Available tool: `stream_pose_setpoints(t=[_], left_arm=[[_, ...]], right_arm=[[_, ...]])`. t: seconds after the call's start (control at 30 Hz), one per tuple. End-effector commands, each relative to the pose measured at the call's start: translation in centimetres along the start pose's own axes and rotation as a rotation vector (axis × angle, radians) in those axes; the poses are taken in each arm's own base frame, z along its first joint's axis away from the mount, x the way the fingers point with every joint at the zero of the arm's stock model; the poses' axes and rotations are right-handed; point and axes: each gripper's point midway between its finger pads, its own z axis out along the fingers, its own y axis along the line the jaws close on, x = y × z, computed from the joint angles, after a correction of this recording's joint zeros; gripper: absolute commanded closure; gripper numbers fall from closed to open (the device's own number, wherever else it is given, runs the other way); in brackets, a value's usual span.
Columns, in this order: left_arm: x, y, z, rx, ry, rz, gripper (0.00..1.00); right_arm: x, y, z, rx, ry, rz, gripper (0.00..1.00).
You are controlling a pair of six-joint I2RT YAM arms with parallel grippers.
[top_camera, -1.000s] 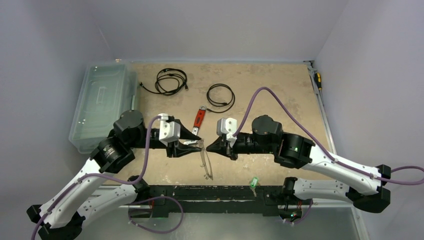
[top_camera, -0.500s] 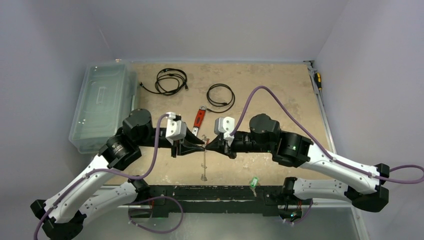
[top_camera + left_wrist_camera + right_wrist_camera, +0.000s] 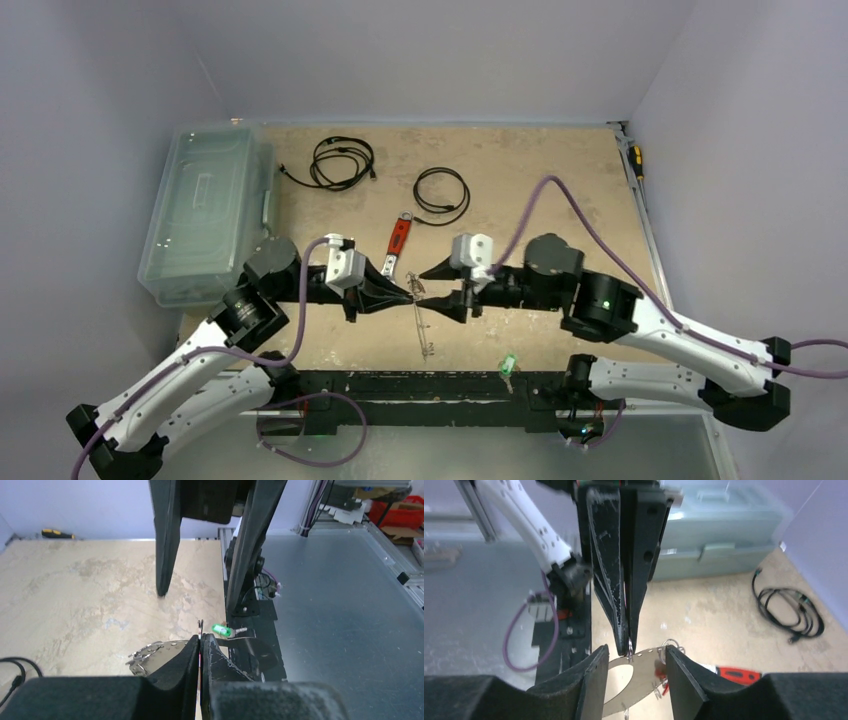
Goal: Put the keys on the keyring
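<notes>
Above the desk (image 3: 560,200) centre, the left end effector (image 3: 412,294) pinches the hanging keyring (image 3: 423,330); the right end effector (image 3: 428,288) stands spread. It should fetch the green key (image 3: 508,363), with the keyring held steady.

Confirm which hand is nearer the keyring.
Left. The left hand is shut on the keyring; the right hand is open, straddling that grip without clamping.
</notes>
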Motion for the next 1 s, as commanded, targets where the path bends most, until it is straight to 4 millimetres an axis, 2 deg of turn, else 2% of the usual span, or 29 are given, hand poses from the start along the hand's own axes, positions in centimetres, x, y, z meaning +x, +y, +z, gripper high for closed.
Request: stream_pose_setpoints(t=[0.0, 0.13, 0.33, 0.57, 0.97], left_arm=[[-5.6, -1.5, -0.5, 0.035, -0.254, 0.082, 1.0], [-7.6, -3.1, -1.3, 0.088, -0.413, 0.071, 1.0], [-9.0, -5.0, -2.8, 0.154, -0.594, 0.074, 1.0], [-9.6, -6.3, -4.0, 0.23, -0.734, 0.073, 1.0], [-8.8, -6.1, -3.9, 0.246, -0.761, 0.057, 1.0]], right_arm=[[-6.5, 0.3, -3.7, 0.034, -0.323, -0.019, 0.48], [-7.6, 1.2, -5.8, 0.014, -0.448, -0.012, 0.5], [-8.2, 2.4, -6.1, -0.046, -0.526, 0.002, 0.59], [-8.6, 3.5, -4.8, -0.13, -0.544, 0.013, 0.66], [-8.8, 4.0, -2.3, -0.196, -0.512, 0.003, 0.73]])
